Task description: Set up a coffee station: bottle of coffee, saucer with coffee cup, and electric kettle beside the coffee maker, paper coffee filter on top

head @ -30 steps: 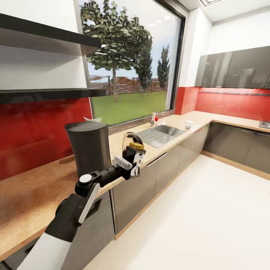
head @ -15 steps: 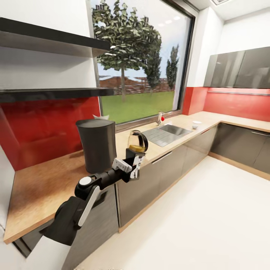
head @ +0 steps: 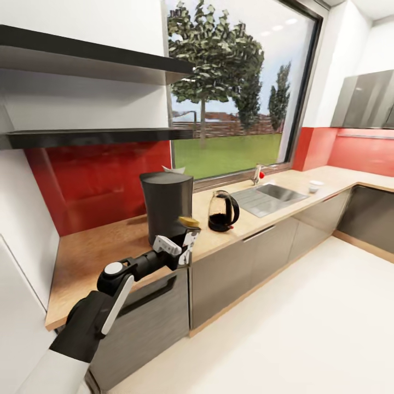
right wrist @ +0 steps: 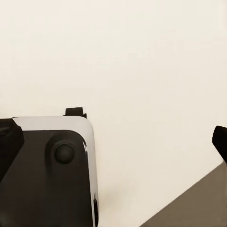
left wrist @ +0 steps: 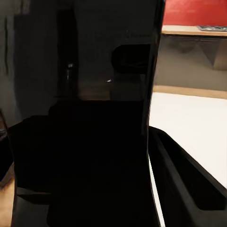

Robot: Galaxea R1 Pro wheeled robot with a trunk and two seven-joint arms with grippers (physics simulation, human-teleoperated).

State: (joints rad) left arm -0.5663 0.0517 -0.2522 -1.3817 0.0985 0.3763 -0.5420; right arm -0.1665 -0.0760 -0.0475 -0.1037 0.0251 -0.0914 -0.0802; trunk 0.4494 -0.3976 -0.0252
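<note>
- My left gripper (head: 186, 241) is clamped on the coffee jar (head: 189, 221); golden-yellow lid shows above the fingers. Jar hangs at the counter's (head: 98, 249) front edge, just in front of the coffee maker (head: 167, 205), not set down yet.
- Left wrist cam is nearly all dark, prob. the jar's side up close; no detail to read.
- Right gripper: right wrist cam shows pale floor and part of my own base, fingers not clear enough. Can't tell if open or closed.
- Coffee maker stands on the counter towards its left end, near the back wall. That part looks done.
- A white pointed bit (head: 174, 170) peeks over the maker's top, prob. the filter; whether it sits on the top or behind it, can't tell.
- Kettle (head: 222, 211) is on the counter just beside the maker, on the sink side. Looks done.
- Shelf (head: 98, 135) above the maker looks bare from here.
- Cup (head: 315, 186) sits far along the counter, past the sink (head: 268, 197), near the corner. Well apart from the maker. Saucer under it? Too small to tell.
- Left, as I judge: put the jar down next to the maker, then fetch saucer + cup.
</note>
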